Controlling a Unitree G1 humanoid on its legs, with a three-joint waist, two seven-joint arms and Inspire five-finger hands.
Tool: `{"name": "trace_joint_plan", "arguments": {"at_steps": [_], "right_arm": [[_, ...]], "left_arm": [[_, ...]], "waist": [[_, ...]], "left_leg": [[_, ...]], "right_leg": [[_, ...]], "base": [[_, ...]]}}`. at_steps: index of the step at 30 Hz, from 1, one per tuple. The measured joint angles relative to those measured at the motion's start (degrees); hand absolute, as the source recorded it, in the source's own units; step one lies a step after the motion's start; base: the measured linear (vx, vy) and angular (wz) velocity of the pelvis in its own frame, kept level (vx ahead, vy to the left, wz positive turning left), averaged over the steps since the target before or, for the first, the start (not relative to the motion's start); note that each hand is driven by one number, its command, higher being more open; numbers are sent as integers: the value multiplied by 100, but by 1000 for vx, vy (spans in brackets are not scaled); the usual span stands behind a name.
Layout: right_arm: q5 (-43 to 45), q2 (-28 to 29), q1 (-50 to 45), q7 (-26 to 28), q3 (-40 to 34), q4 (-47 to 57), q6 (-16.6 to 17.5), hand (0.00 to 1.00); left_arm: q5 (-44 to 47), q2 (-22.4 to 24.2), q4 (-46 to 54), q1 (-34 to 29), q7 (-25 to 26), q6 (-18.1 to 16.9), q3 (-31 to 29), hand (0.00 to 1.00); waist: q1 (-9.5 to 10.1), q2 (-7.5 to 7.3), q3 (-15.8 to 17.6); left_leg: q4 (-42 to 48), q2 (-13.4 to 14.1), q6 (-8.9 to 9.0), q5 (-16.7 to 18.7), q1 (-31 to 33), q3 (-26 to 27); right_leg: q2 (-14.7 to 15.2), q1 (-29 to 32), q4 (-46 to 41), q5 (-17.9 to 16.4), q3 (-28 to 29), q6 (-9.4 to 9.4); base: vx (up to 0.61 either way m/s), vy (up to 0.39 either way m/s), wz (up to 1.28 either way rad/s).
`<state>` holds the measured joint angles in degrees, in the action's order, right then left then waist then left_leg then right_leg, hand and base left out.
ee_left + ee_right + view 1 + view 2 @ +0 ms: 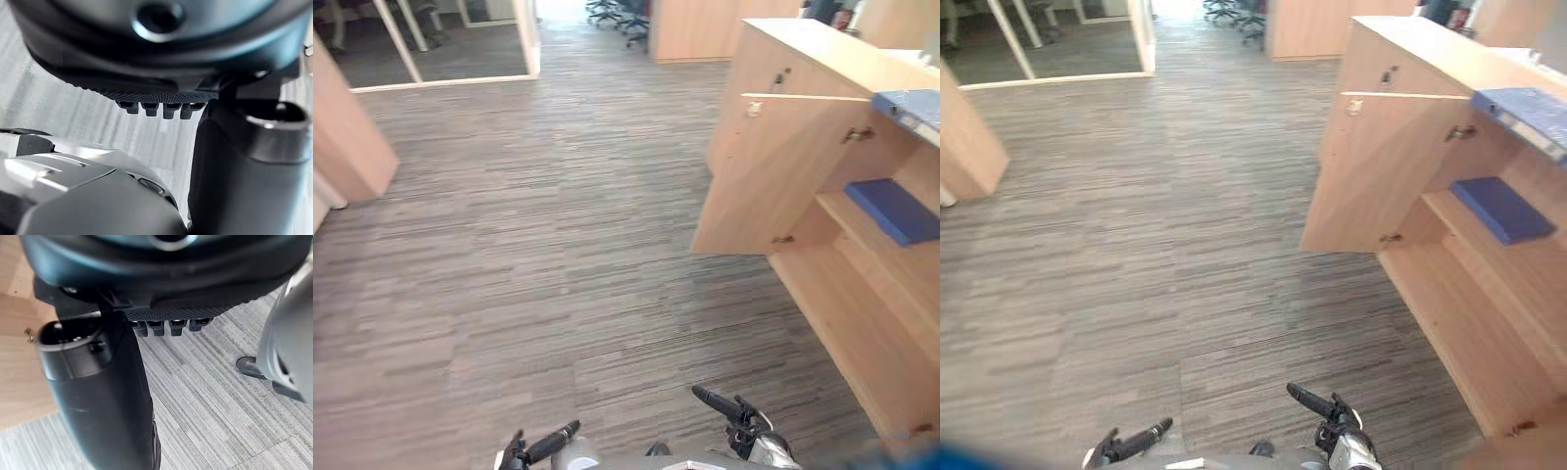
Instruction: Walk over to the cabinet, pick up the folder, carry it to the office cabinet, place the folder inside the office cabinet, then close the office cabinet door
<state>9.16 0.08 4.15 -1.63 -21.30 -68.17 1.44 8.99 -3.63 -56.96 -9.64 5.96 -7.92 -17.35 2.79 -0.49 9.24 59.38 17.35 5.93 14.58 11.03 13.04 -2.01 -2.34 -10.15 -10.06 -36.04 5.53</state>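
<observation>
A light wooden office cabinet (822, 59) stands at the right with its door (769, 176) swung open toward the carpet. Inside, a blue folder (894, 209) lies flat on the middle shelf. A second blue folder (911, 106) rests on the cabinet's top. My left hand (543, 447) and right hand (729, 409) hang low at the near edge, well short of the cabinet. Both hands have straight fingers and hold nothing; the left wrist view shows the left hand's fingertips (156, 108) and the right wrist view the right hand's fingertips (168, 326), over bare carpet.
Grey striped carpet (558, 245) stretches ahead. Another wooden unit (347, 137) stands at the left and one more (690, 29) at the far back. A glass partition (440, 44) is at the far left, office chairs (622, 15) beyond.
</observation>
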Motion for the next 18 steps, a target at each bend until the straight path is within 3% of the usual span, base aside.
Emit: {"name": "trace_joint_plan", "arguments": {"at_steps": [1, 3, 4, 6, 7, 8, 9, 10, 11, 12, 14, 15, 16, 17, 18], "right_arm": [[0, -13, 1, -6, 3, -38, -10, 100], [0, -47, 10, -31, 94, -89, -17, 100], [0, -53, 9, -32, 171, -87, -14, 100], [-2, -57, -2, -29, 374, -80, -3, 100], [-2, -57, -13, -33, 436, -73, -2, 100], [-5, -46, -74, -33, 474, -6, 6, 100], [-5, -25, -135, -34, 470, 43, 36, 100], [-7, -16, -218, -34, 451, 98, 62, 100], [-7, 39, -279, -34, 447, 100, 70, 100], [-16, 87, -327, -16, 445, 95, 52, 100], [-22, 45, -327, 18, 409, 102, 40, 100], [-27, 3, -326, 42, 383, 111, 44, 100], [-69, -59, -333, 75, 319, 144, 46, 100], [-122, -100, -382, 91, 269, 269, 64, 100], [-229, -103, -424, 99, 223, 361, 116, 100]], "left_arm": [[0, 1, 36, -1, 12, -20, 7, 100], [1, 3, 100, -4, 139, -43, 6, 100], [3, 8, 95, -9, 178, -36, -1, 100], [57, 36, 62, 4, 265, -34, -36, 100], [59, 73, 54, 3, 281, -34, -84, 100], [80, 97, 45, 0, 332, -33, -194, 100], [142, 145, 32, -16, 363, -32, -219, 100], [185, 131, -32, -31, 368, -33, -259, 100], [190, 39, -103, 13, 361, -26, -282, 100], [221, 1, -140, 20, 392, -23, -294, 100], [250, 52, -217, 7, 394, -15, -311, 100], [257, 79, -234, -3, 391, -14, -314, 100], [266, 109, -271, -32, 378, -22, -314, 100], [266, 100, -321, -33, 370, -27, -306, 100], [264, 28, -347, -11, 346, -24, -309, 100]], "waist": [[25, -16, 2], [8, -75, 45], [4, -81, 47], [12, -112, 74], [22, -117, 75], [31, -99, 48], [32, -106, 0], [27, -153, -62], [20, -299, -120], [31, -404, -188], [47, -325, -175], [46, -279, -163], [39, -240, -159], [-21, -197, -190], [-88, -304, -243]], "left_leg": [[-173, -43, -9, 36, 51, -22], [-2108, -483, 17, 115, 285, -700], [-2664, -580, 29, 99, 293, -944], [-4532, -796, 131, -349, 236, -1893], [-4757, -804, 172, -479, 200, -2020], [-4946, -833, 315, -849, 129, -2164], [-4980, -920, 306, -1261, 37, -2187], [-5001, -1018, 191, -1726, -67, -2166], [-4949, -1163, 117, -1708, -76, -2075], [-4949, -1331, -108, -1549, -246, -1762], [-5023, -1464, -345, -1346, -707, -1318], [-5044, -1523, -409, -1263, -896, -1182], [-5152, -1692, -501, -1159, -1276, -1012], [-5238, -1839, -597, -1001, -1466, -923], [-5274, -2049, -709, -874, -1635, -807]], "right_leg": [[3, -39, 30, 7, 57, -16], [29, -296, 222, 19, 513, -120], [40, -338, 247, 12, 652, -149], [79, -508, 399, -4, 1114, -336], [100, -566, 409, -19, 1235, -389], [145, -683, 435, -50, 1441, -515], [213, -755, 456, -74, 1566, -639], [350, -791, 470, -106, 1709, -774], [525, -777, 470, -123, 1752, -871], [829, -739, 305, -56, 1891, -1121], [1210, -560, -464, -48, 2058, -1244], [1377, -431, -949, -50, 2050, -1244], [1817, -116, -2002, -79, 1901, -1103], [2241, 124, -2836, -64, 1537, -671], [2812, 339, -3662, 32, 1102, -171]], "base": [[265, 3, -104], [252, 70, -97], [288, 129, -105], [311, 172, -102], [356, 216, -95], [431, 265, -80], [542, 343, -84], [467, 311, -53], [432, 296, -65], [388, 310, -57], [334, 348, -92], [257, 397, -111], [231, 397, -82], [177, 378, -69], [116, 275, -37]]}}
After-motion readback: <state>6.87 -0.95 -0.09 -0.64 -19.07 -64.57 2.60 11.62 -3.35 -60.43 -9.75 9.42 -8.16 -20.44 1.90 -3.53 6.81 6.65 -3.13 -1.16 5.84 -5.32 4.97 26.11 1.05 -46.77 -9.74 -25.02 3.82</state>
